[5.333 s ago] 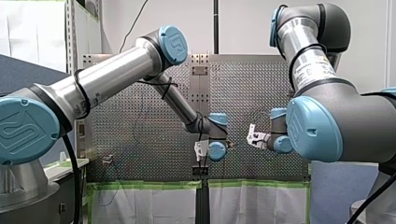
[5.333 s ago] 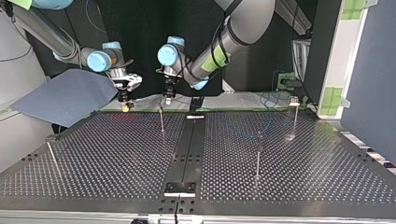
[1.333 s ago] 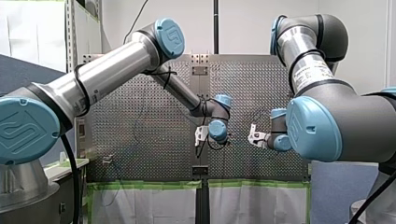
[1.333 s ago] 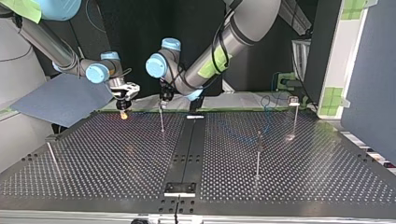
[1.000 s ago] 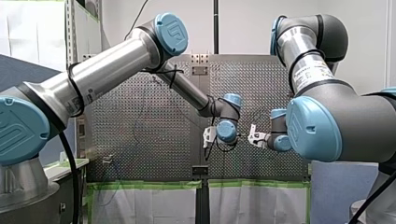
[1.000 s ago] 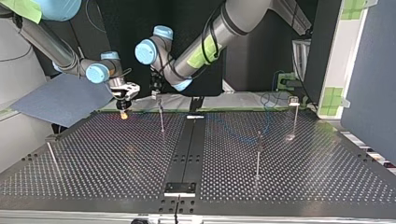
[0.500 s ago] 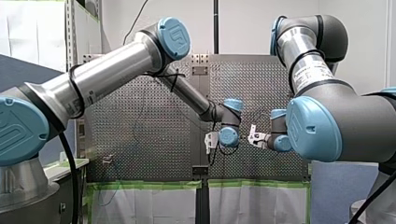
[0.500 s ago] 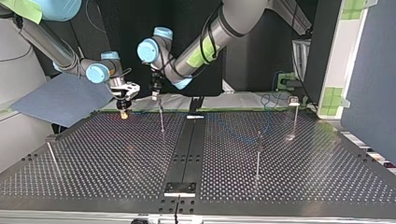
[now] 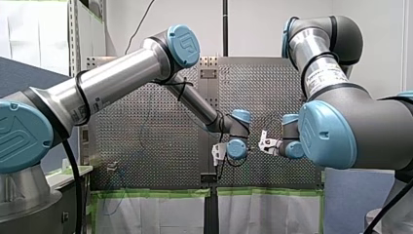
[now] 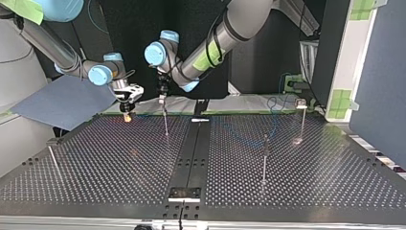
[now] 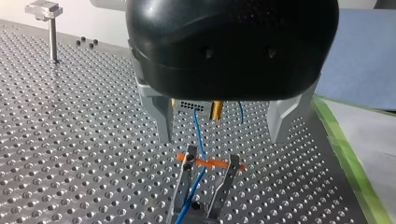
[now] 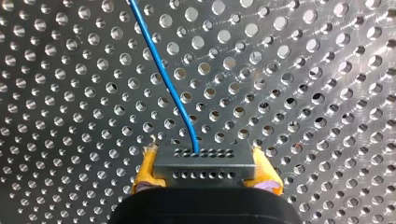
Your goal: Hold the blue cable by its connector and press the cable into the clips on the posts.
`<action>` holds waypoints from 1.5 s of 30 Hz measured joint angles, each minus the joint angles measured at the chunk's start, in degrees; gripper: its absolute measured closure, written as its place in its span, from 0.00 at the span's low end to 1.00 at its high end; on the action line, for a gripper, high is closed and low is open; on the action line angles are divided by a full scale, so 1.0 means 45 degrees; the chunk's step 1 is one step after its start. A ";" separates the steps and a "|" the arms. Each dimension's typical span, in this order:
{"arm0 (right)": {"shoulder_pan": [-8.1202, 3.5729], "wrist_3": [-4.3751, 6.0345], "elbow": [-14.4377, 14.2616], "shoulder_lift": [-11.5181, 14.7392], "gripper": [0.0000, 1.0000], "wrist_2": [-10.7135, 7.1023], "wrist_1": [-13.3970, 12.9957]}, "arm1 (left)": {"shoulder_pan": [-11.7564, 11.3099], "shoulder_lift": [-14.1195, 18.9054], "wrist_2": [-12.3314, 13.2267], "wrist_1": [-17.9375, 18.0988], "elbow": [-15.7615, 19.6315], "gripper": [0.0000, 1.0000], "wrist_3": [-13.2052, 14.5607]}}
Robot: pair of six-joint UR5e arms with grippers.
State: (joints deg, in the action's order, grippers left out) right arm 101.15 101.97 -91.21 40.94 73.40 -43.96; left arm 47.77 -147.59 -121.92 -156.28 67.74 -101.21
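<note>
In the right wrist view my right gripper (image 12: 204,179) has its yellow pads (image 12: 145,170) shut on the grey connector (image 12: 204,161). The blue cable (image 12: 163,79) leaves the connector and runs off over the perforated table. In the left wrist view my left gripper (image 11: 219,139) is open, its metal fingers (image 11: 159,119) wide apart above a clip (image 11: 187,170) with an orange band. The blue cable (image 11: 198,135) passes between the clip's prongs, and the connector (image 11: 189,106) shows beyond. In the top view my left gripper (image 10: 163,98) hangs just over a post (image 10: 165,122), with my right gripper (image 10: 127,113) beside it.
More thin posts stand on the perforated table (image 10: 119,163): one at the top view's left edge (image 10: 52,160), one right of the middle (image 10: 264,160), one at the far right (image 10: 301,117). A black rail (image 10: 191,153) runs down the middle. Green tape lines the far edge.
My left arm has swung its wrist back a little, bringing its gripper over the post's top. My right gripper has stayed put with the connector.
</note>
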 joint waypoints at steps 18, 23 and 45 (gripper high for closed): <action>-0.0004 0.0059 0.0002 -0.0003 1.00 0.0001 -0.0015 | -0.0084 -0.0003 -0.0706 -0.0219 0.0003 0.00 0.0235; -0.0005 0.0059 0.0002 -0.0003 1.00 0.0001 -0.0018 | -0.0084 -0.0002 -0.0708 -0.0218 0.0002 0.00 0.0230; -0.0009 -0.0068 0.0003 0.0002 1.00 0.0051 0.0463 | -0.0058 -0.0001 -0.0707 -0.0933 0.0001 0.00 0.0078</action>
State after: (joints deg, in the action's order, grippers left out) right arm 101.11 101.66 -91.20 40.95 73.63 -41.87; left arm 47.51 -147.60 -125.10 -160.48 67.75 -100.86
